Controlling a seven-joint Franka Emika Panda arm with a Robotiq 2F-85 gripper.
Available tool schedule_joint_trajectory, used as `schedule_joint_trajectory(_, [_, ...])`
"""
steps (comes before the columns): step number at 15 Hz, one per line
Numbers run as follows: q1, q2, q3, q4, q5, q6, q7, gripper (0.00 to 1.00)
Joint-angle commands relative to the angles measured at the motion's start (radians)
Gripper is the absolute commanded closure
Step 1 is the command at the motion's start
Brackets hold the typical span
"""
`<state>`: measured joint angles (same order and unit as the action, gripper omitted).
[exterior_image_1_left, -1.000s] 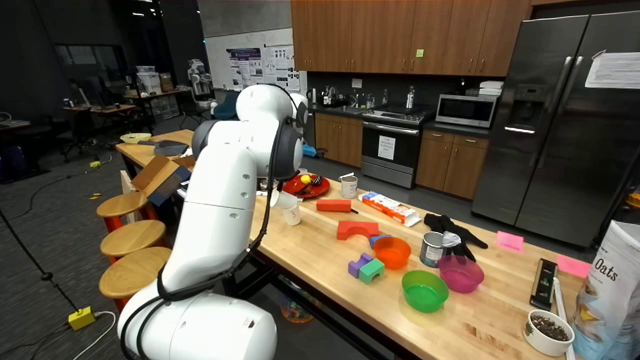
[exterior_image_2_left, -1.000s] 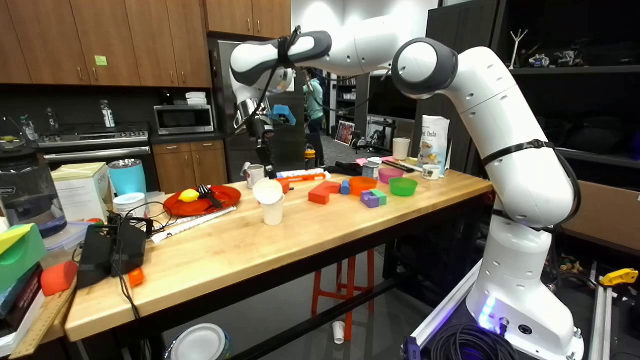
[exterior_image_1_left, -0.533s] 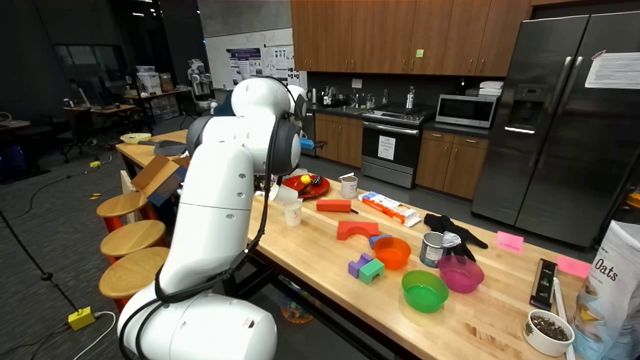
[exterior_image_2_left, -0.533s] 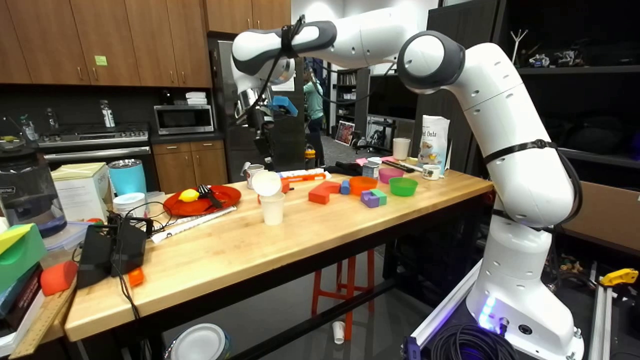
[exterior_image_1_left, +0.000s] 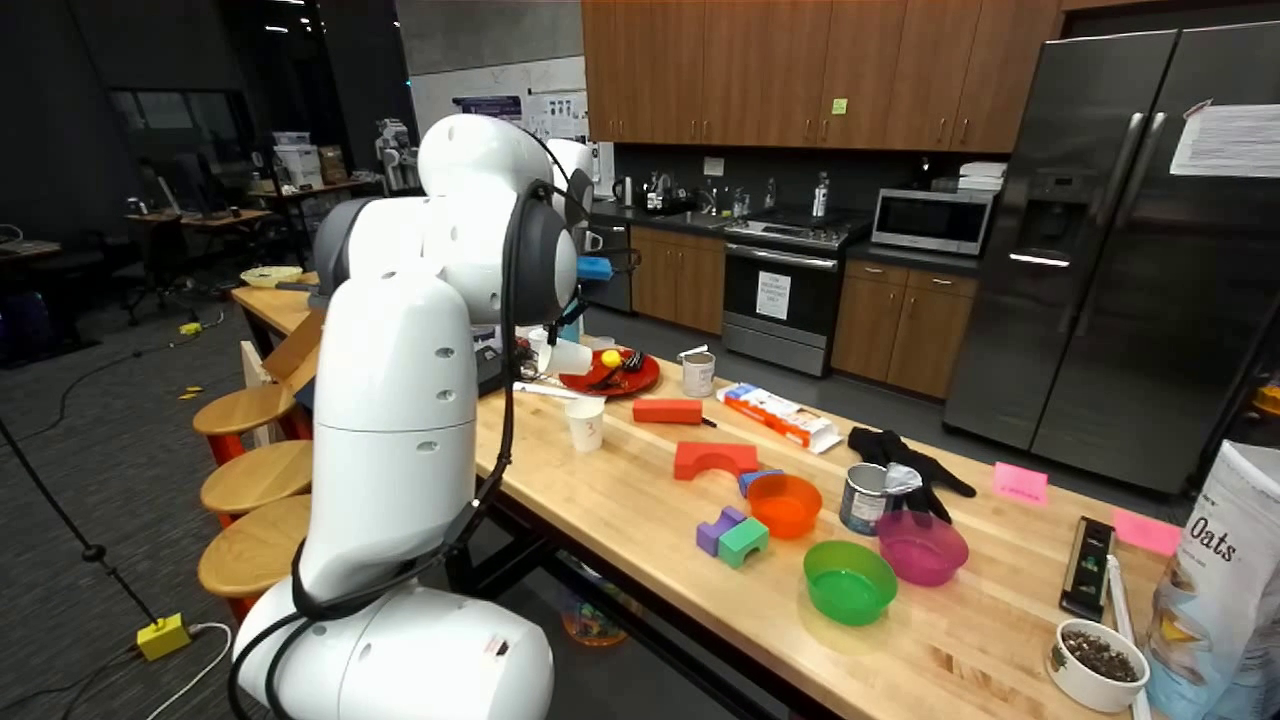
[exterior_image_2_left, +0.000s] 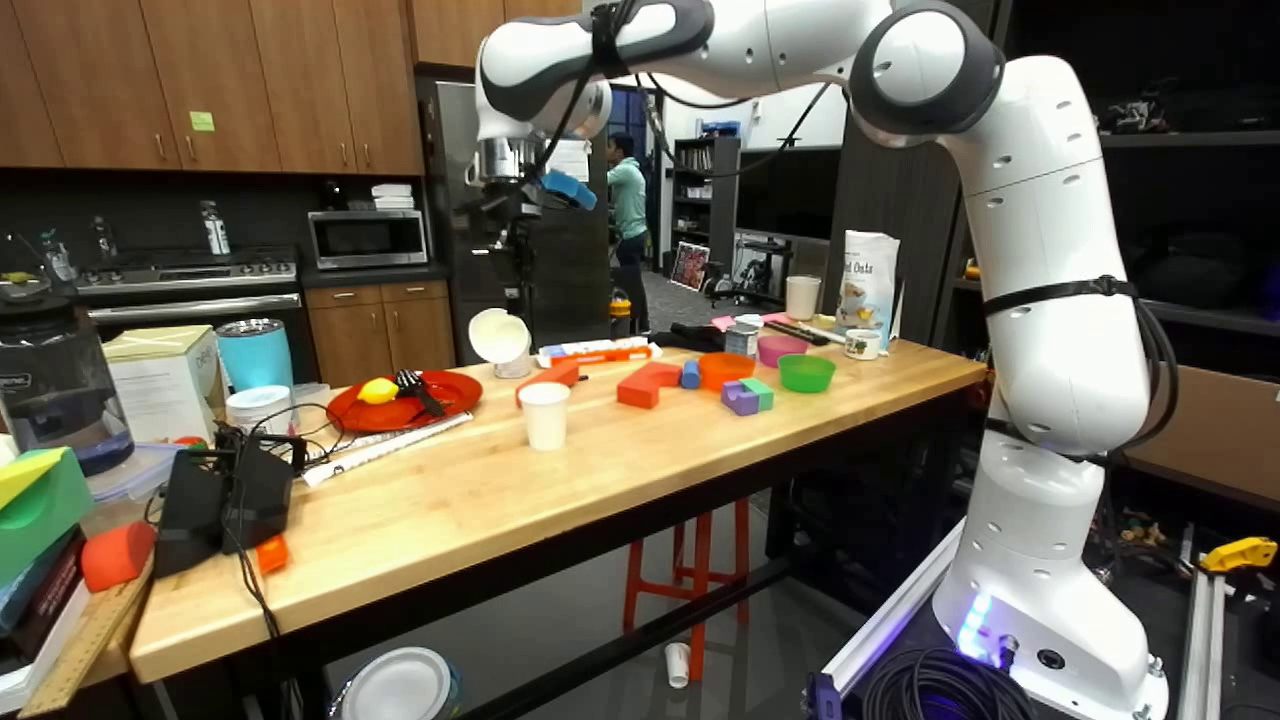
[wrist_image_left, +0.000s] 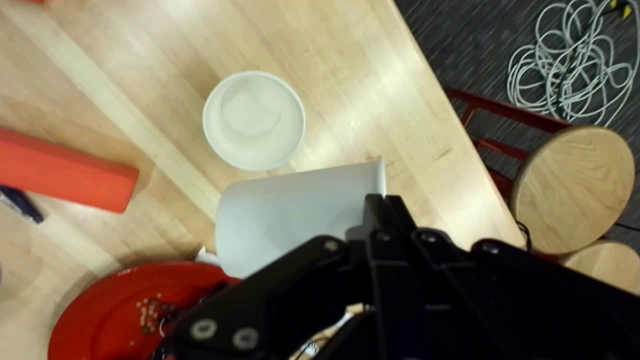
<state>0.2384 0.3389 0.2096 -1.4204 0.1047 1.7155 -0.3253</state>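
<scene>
Laid out across all three views: a butcher-block table (exterior_image_2_left: 440, 520), running from eight o'clock to three o'clock in an exterior view. Mounted at four o'clock there, arched over the top and reaching down at ten o'clock: the white Panda arm (exterior_image_2_left: 1045, 210). Reading the clock from the jaws in the wrist view: at three o'clock, a round wooden stool (wrist_image_left: 575, 190) beyond the table's edge; between eight and nine, a red plate (wrist_image_left: 95, 307). Clenched, with the fingertips (wrist_image_left: 395, 215) pinching a cup wall at the rim: the black Robotiq gripper (wrist_image_left: 383, 200). At nine o'clock, well apart from the jaws, a red block (wrist_image_left: 65, 170).

Straight out from the grip toward nine o'clock, tipped on its side, a white paper cup (wrist_image_left: 290, 215), mouth turned to three and base to nine. Hanging at about six o'clock under the jaws in both exterior views, raised off the tabletop. At ten o'clock, upright on the wood, near but apart from the held one, a standing cup (wrist_image_left: 253, 120), marked with a red figure 3 (exterior_image_1_left: 591, 431) in an exterior view. Resting on the plate, a yellow lemon (exterior_image_2_left: 378, 390), and near eight o'clock, tan and brown bits (wrist_image_left: 148, 315).
</scene>
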Motion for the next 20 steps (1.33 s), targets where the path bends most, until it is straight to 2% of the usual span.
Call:
schedule_joint_trajectory(1, [-0.016,-0.134,0.014,-0.224,0.036,0.276,-0.095,0.99])
schedule_joint_trajectory(6, [-0.052,-0.123,0.071,-0.336,0.137,0.587,-0.353,0.99])
schedule_joint_trajectory(11, [-0.098,-0.095,0.144,-0.389,0.351,0.744,-0.725,0.99])
schedule_joint_trajectory(15, [-0.147,-0.054,0.197,-0.357,0.583,0.654,-1.033,0.99])
schedule_joint_trajectory(17, [-0.148,-0.037,0.183,-0.346,0.651,0.570,-1.107,0.99])
schedule_joint_trajectory(20, [-0.142,-0.019,0.144,-0.338,0.686,0.454,-1.127,0.99])
